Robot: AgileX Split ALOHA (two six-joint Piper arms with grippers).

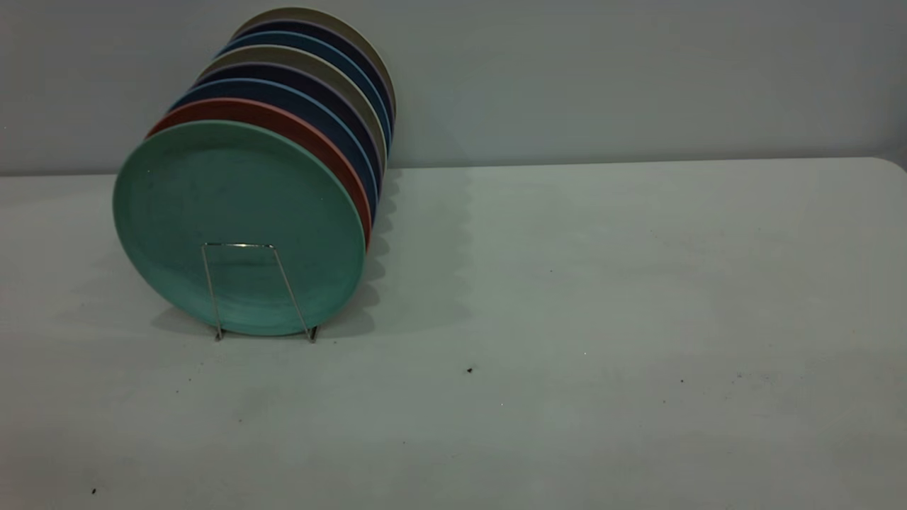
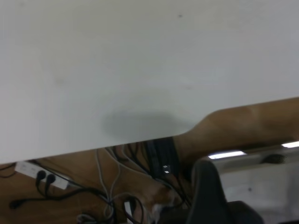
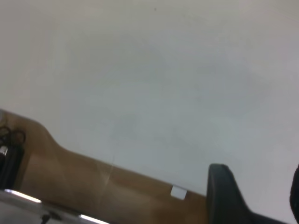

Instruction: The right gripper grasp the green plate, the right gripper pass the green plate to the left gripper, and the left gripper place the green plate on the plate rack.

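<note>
The green plate [image 1: 237, 205] stands on edge at the front of the plate rack [image 1: 237, 245], leaning behind its front wire loop. Neither gripper shows in the exterior view. My left gripper [image 2: 254, 186] hangs past the table edge; only one black finger [image 2: 205, 186] shows, with nothing beside it. My right gripper [image 3: 259, 186] is open and empty over the white table near its edge, with one finger [image 3: 224, 191] in full view and the other only at the picture's border.
Behind the green plate the rack holds a salmon-pink plate [image 1: 312, 138], dark blue plates [image 1: 312, 106] and grey-beige ones in a row. The white table [image 1: 602, 319] stretches to the right. Cables and a power strip [image 2: 32, 170] lie below the table edge.
</note>
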